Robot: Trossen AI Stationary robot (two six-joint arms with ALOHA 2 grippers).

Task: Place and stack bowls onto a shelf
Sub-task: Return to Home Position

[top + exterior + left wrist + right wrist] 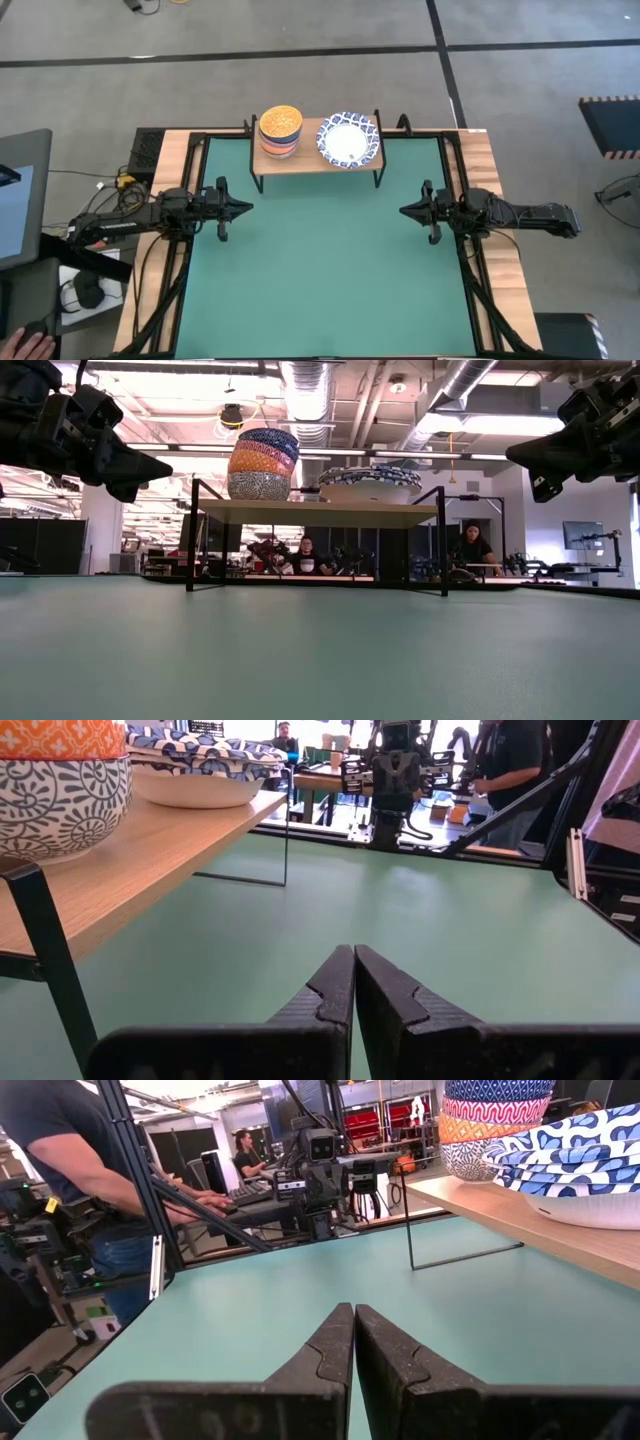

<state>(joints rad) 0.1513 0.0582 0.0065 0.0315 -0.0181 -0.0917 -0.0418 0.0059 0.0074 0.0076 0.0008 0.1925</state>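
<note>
The shelf (pixel 318 160), a wooden plank on thin black legs, stands at the table's far edge. On its left half sits a stack of small bowls (pixel 280 130), orange on top, patterned grey-blue at the bottom (pixel 260 484). On its right half rests a stack of wide white bowls with blue lattice rims (pixel 348 140). My left gripper (pixel 247 208) hovers shut above the table's left side. My right gripper (pixel 404 211) hovers shut above the right side. Both point inward at each other, raised off the green surface. Each wrist view shows its own shut fingers (pixel 355 982) (pixel 355 1342).
The green table (pixel 320 290) stretches open between and in front of the arms. A wooden frame (pixel 490 180) borders it. People sit and stand in the room beyond the table (pixel 472 545). A hand (pixel 30 345) shows at the near left corner outside the table.
</note>
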